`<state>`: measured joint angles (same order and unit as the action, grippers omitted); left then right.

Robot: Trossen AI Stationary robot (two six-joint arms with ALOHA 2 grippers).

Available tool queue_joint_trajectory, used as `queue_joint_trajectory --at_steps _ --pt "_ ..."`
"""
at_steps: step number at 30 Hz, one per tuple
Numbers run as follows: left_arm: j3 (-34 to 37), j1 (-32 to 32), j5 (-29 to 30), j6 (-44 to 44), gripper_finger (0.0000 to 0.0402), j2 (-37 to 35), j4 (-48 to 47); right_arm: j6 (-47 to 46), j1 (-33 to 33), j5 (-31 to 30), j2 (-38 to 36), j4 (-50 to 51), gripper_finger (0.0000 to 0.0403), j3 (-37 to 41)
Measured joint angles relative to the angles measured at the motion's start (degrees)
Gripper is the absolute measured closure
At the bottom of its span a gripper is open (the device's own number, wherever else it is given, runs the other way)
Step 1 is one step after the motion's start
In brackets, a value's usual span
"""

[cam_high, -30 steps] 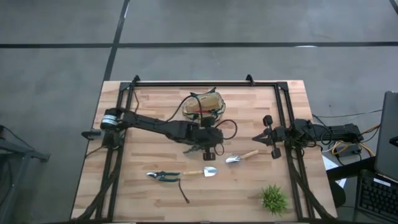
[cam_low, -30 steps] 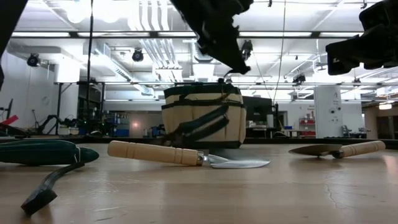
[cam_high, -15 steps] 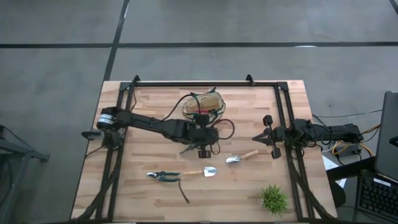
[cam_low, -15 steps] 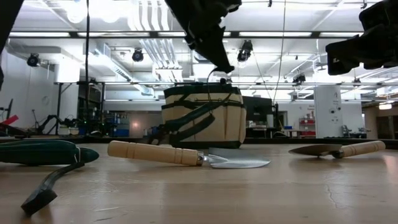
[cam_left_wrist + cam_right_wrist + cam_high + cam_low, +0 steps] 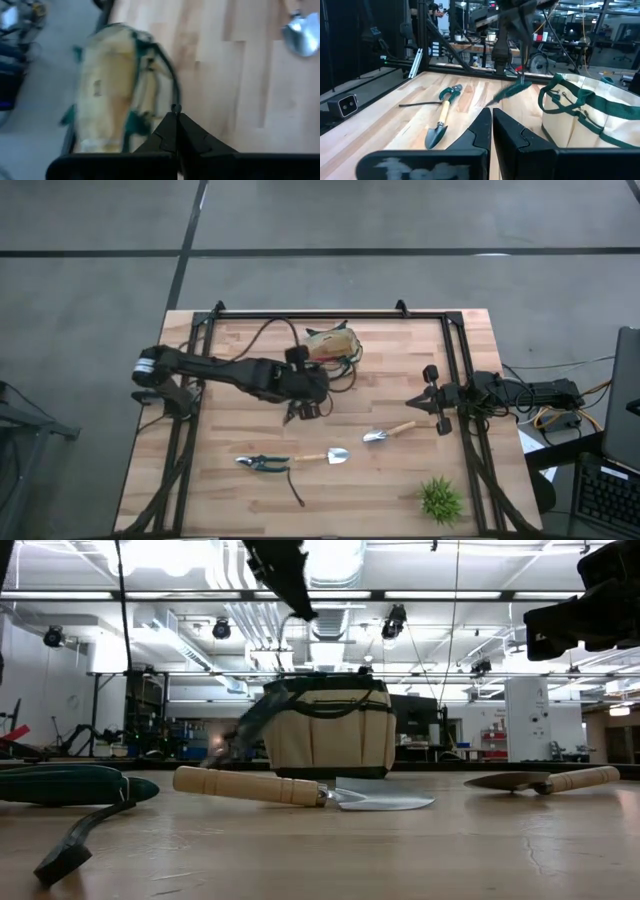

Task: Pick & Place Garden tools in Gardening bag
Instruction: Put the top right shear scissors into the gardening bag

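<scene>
the left gripper (image 5: 303, 408) hangs above the table just in front of the gardening bag (image 5: 333, 346), and in its own wrist view its two dark fingers (image 5: 176, 131) meet at the tips on a thin dark loop, the strap of a green-handled tool that hangs below them; i judge it closed, pinching that loop. the bag sits at the far middle of the table (image 5: 250, 500), and in the low view the hanging tool blurs beside it. that is the first risk: if the hanging tool catches on the bag, any move of the arm could drag or tip the light fabric bag and spill what is inside. two trowels lie on the wood well apart from the bag, the near trowel (image 5: 325, 456) at the table's middle front and the second trowel (image 5: 390, 432) toward the right arm, with the green-handled pruners (image 5: 262, 463) just beside the near trowel's handle end. a shifted bag would also leave the opening somewhere other than expected, so a released tool could land on the rim or on the table. the trowel blades are smooth metal and the handles round, so a grip off-centre may let one swing or slip. the right gripper (image 5: 432, 404) waits at the table's right edge, its fingers (image 5: 487, 131) pressed together on nothing, close to the second trowel.
</scene>
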<state>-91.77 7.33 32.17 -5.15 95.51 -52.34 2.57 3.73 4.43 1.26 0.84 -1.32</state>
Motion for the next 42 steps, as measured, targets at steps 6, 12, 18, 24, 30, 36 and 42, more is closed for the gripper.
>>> queue_joint_trajectory --at_steps 6,12,18,24,30,36,42 --pt "0.1 -0.2 6.3 -0.8 0.0399 -4.7 -3.2 0.0 0.0 0.0 0.0 0.0 0.0394 0.0" --pt "0.1 -1.2 9.9 -1.0 0.0399 -8.8 -7.1 0.0 0.0 0.0 0.0 0.0 0.0394 0.0" --pt "-0.1 -3.2 11.1 -0.5 0.0399 -12.6 -7.9 0.0 0.0 0.0 0.0 0.0 0.0394 0.0" --pt "-0.5 -4.4 14.8 1.0 0.0399 -16.4 -7.1 0.0 0.0 0.0 0.0 0.0 0.0394 0.0" --pt "-0.5 -4.5 14.8 2.1 0.0399 -19.0 -7.6 0.0 0.0 0.0 0.0 0.0 0.0394 0.0" --pt "-0.6 -4.7 16.7 2.2 0.0399 -19.9 -5.8 0.0 0.0 0.0 0.0 0.0 0.0394 0.0" --pt "-0.6 -4.9 16.9 6.9 0.0399 -19.2 -1.5 0.0 0.0 0.0 0.0 0.0 0.0394 0.0"
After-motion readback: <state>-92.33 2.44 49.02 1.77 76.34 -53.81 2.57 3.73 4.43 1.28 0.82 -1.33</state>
